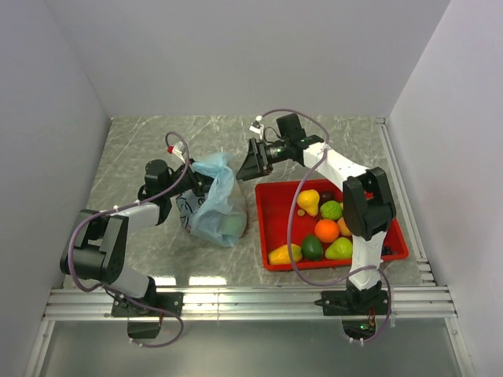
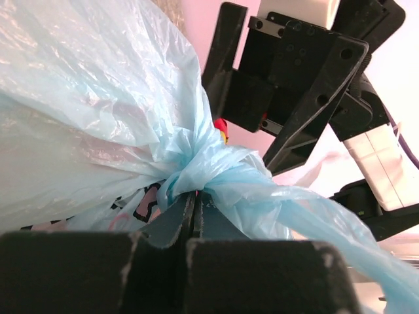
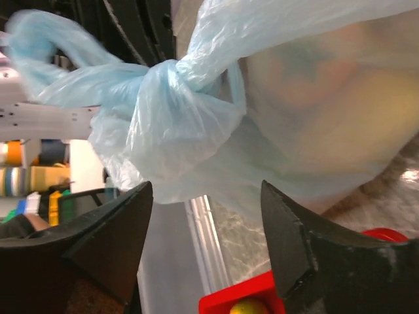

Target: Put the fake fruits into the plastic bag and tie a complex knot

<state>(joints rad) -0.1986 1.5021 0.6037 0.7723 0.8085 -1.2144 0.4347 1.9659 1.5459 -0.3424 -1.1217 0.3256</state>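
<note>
The light-blue plastic bag [image 1: 216, 210] sits left of centre, with fruit shapes faintly showing through it. Its handles are twisted into a knot [image 2: 196, 163], with a blue end trailing right. My left gripper [image 1: 195, 183] is shut, its tips [image 2: 195, 208] pinching the bag plastic just under the knot. My right gripper [image 1: 250, 166] is open and empty, just right of the bag top. In the right wrist view its gripper [image 3: 206, 196] faces the knot [image 3: 167, 72] without touching it. Several fake fruits [image 1: 326, 230] lie in the red tray [image 1: 271, 206].
The red tray sits right of the bag, holding an orange, a yellow pear [image 1: 308, 202], green limes [image 1: 313, 248] and mangoes [image 1: 284, 254]. Its corner [image 3: 249, 296] shows below my right fingers. White walls enclose the marble table [image 1: 141, 149] on three sides.
</note>
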